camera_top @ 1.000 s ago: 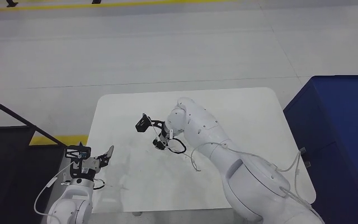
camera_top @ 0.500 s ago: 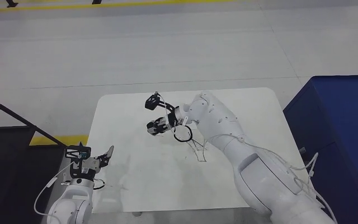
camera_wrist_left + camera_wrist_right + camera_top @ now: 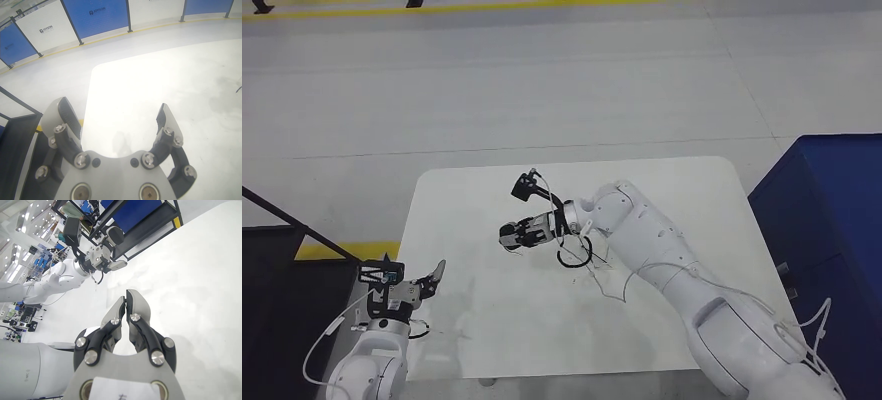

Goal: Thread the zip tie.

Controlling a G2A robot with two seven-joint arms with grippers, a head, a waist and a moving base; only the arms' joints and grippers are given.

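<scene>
My right gripper [image 3: 506, 239] hovers over the middle of the white table [image 3: 672, 190], pointing toward the table's left side. Its two fingers press flat together in the right wrist view, so the right gripper [image 3: 126, 295] is shut, and I can make out a thin dark zip tie between the pads. A black cable loop [image 3: 574, 252] hangs at that arm's wrist. My left gripper [image 3: 420, 276] sits at the table's front left corner. There the left gripper [image 3: 113, 103] stands open above bare tabletop. From the right wrist it shows as the left gripper [image 3: 117, 251], farther off.
A blue cabinet [image 3: 832, 230] stands close to the table's right side. A black metal frame [image 3: 282, 225] runs along the left, just beyond the left arm. Bare tabletop lies between the two grippers, and grey floor lies behind the table.
The right arm has risen over the table, and its gripper has turned toward the left side. The left arm has kept still.
</scene>
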